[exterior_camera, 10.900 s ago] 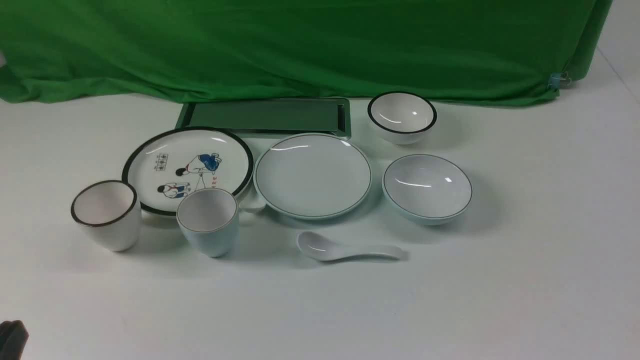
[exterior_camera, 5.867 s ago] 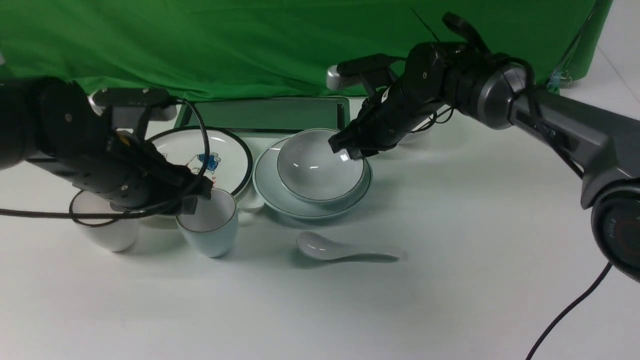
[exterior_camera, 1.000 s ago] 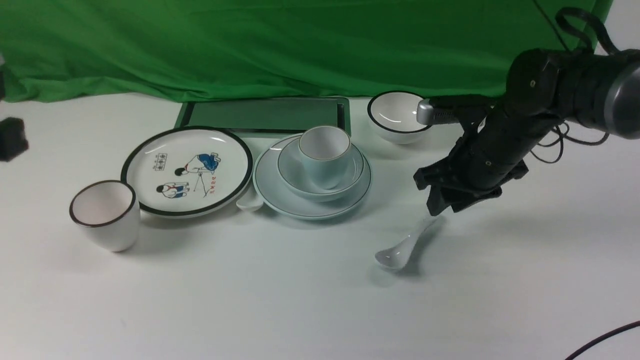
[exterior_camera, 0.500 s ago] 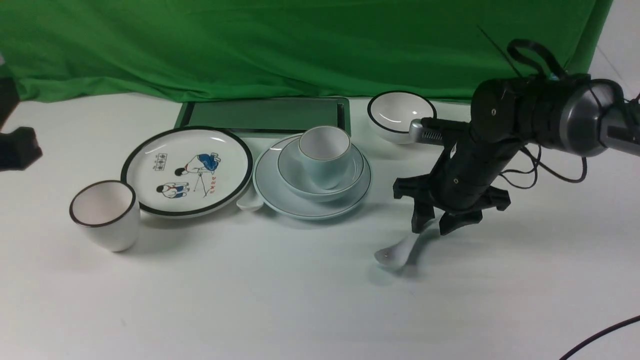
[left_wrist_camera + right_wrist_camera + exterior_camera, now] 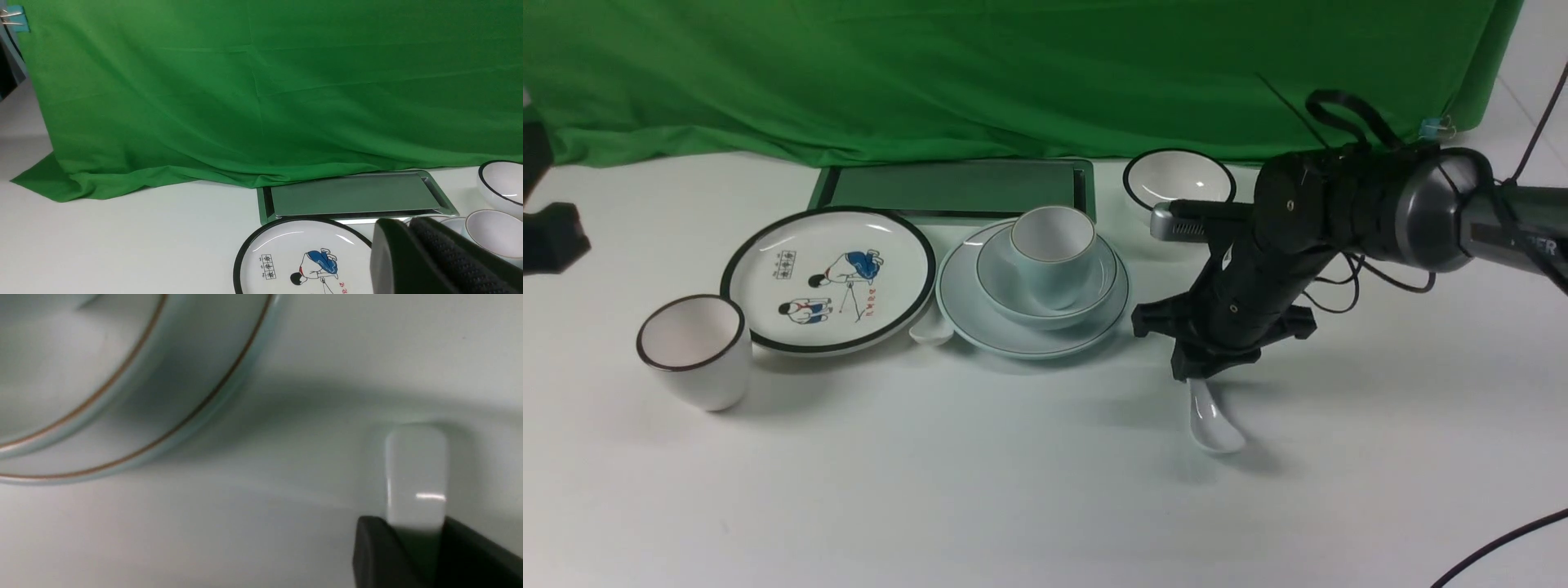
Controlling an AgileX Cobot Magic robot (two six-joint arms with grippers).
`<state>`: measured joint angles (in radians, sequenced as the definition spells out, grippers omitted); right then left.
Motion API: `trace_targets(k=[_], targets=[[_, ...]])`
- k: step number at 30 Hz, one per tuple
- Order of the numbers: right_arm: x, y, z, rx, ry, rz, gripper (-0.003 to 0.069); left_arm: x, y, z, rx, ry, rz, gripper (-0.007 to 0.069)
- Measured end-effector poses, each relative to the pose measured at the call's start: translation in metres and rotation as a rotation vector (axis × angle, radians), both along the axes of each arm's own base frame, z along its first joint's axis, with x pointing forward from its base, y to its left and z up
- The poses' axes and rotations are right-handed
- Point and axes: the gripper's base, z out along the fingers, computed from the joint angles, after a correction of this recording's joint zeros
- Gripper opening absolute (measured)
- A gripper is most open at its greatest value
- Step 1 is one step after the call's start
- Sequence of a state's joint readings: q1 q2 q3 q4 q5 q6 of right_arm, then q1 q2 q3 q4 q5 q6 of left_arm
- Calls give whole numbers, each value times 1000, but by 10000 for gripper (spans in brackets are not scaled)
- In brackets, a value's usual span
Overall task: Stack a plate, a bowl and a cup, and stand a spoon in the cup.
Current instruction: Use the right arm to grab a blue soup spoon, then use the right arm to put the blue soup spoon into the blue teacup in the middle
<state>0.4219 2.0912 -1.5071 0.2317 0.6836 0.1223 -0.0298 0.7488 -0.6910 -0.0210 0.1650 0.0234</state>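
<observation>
The pale blue-green plate sits mid-table with the bowl on it and the cup upright in the bowl. My right gripper is shut on the white spoon by its handle, right of the stack. The spoon is held about level, close over the table. In the right wrist view the handle sticks out between my right gripper's fingers, beside the plate and bowl. My left gripper is at the far left, shut and empty.
A cartoon plate and a dark-rimmed white cup lie left of the stack. Another white spoon peeks out between the plates. A black-rimmed bowl and a metal tray sit at the back before the green cloth.
My right gripper has closed on the spoon's handle and moved left. The spoon has turned but is still about flat. The left arm has moved up.
</observation>
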Motion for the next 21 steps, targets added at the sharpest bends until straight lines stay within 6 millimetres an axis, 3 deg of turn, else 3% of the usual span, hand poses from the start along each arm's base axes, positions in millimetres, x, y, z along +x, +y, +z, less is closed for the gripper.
trace_targets(k=[3, 5, 6, 7, 9, 10, 12, 15, 18, 21], targets=[[0, 0, 7, -5, -39, 56, 163, 0, 0, 0, 0, -3, 0, -9], [1, 3, 29, 23, -157, 91, 163, 0, 0, 1, -9, -6, 0, -9], [1, 4, 32, 26, -170, 95, 163, 0, 0, 1, -9, -6, 0, -9], [3, 8, 53, 66, -293, 102, 163, 0, 0, 1, -20, -7, 0, -9], [4, 16, 73, 110, -424, 115, 163, 0, 0, 1, -33, -12, 0, -9], [5, 26, 93, 170, -577, 114, 163, 0, -1, 2, -41, -18, 0, -9], [6, 40, 107, 228, -737, 122, 163, 0, -1, 2, -46, -23, 0, -9], [9, 63, 109, 281, -938, 152, 163, 0, -1, 2, -48, -25, 0, -9], [16, 79, 93, 305, -1090, 163, 163, 0, -1, 2, -47, -25, 0, -9], [23, 83, 77, 319, -1143, 143, 163, 0, -1, 2, -45, -25, 0, -9]])
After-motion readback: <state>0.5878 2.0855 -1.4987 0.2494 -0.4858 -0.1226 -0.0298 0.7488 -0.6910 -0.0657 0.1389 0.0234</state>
